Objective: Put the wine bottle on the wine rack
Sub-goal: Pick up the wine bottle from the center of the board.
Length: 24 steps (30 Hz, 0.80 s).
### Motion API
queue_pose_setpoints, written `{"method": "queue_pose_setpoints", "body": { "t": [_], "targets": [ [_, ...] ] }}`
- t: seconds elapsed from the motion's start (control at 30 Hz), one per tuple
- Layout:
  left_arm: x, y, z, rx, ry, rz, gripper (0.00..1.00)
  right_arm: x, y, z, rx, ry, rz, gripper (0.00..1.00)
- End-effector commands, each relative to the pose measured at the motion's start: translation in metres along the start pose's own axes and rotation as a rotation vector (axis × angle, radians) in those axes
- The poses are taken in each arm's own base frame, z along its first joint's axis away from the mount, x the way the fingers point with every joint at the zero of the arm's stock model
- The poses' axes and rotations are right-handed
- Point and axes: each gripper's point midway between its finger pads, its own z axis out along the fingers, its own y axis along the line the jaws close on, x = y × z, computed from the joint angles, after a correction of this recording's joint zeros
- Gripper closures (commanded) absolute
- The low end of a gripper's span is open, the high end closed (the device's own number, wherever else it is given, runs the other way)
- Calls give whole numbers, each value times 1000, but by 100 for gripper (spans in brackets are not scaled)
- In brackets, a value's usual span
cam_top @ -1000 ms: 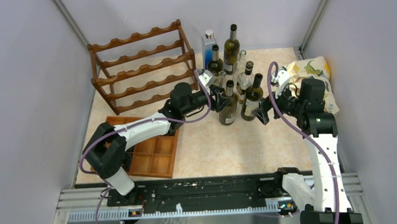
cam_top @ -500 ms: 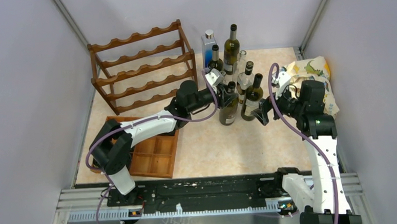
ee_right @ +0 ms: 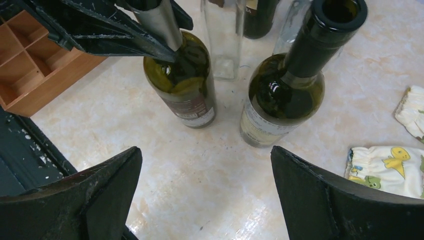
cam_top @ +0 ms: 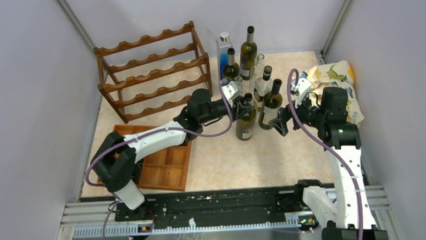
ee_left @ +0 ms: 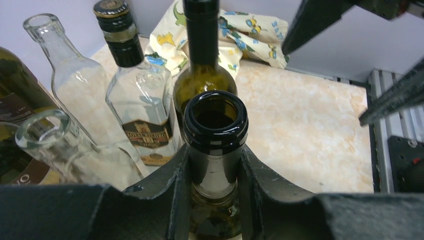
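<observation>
- The wine bottle stands upright on the bench. It is the nearest of a cluster of bottles, to the right of the wine rack.
- The left pincer grasps its neck just under the lip. The right pincer hangs released, near and to the right.
- Being glass, it is stiff, smooth and breakable, and probably slippery. Most of its weight sits low, so it may swing from a neck hold. Clamping firmly beneath the lip ridge seems wise.

I look into a cell closed on three sides by plain lilac-grey panel walls, with grey metal strips running up the back corners. The work surface is a beige marbled tabletop, edged nearest me by a black slotted rail. The light is even and the shadows are soft.
</observation>
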Motion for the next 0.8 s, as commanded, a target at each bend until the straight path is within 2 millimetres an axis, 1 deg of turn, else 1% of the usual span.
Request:
{"method": "queue_pose_setpoints", "body": {
  "t": [0.0,0.07,0.17,0.3,0.37,0.4,0.5,0.6,0.67,0.77],
  "targets": [
    [-42,-25,-26,93,-50,79,100,-14,18,-7,-91,-63,-80,2],
    [-42,-36,-37,119,-12,12,100,-11,33,-8,-173,-79,-115,2],
    [-49,-49,-55,132,-14,-114,100,-5,55,-10,-288,-127,-204,2],
    [-64,-59,-80,112,-77,-259,100,11,84,-13,-429,-227,-396,2],
    [-74,-62,-94,99,-126,-306,100,15,97,-15,-487,-292,-466,2],
    [-77,-64,-100,91,-146,-331,100,15,100,-13,-499,-308,-467,2],
    [-79,-66,-115,76,-189,-400,100,13,104,-1,-502,-306,-407,2],
    [-78,-68,-123,66,-212,-463,100,15,109,11,-502,-277,-361,2],
    [-82,-66,-129,50,-251,-489,100,23,118,19,-531,-223,-310,2],
    [-89,-62,-137,23,-314,-490,100,36,132,28,-558,-163,-289,3]
  ]
}}
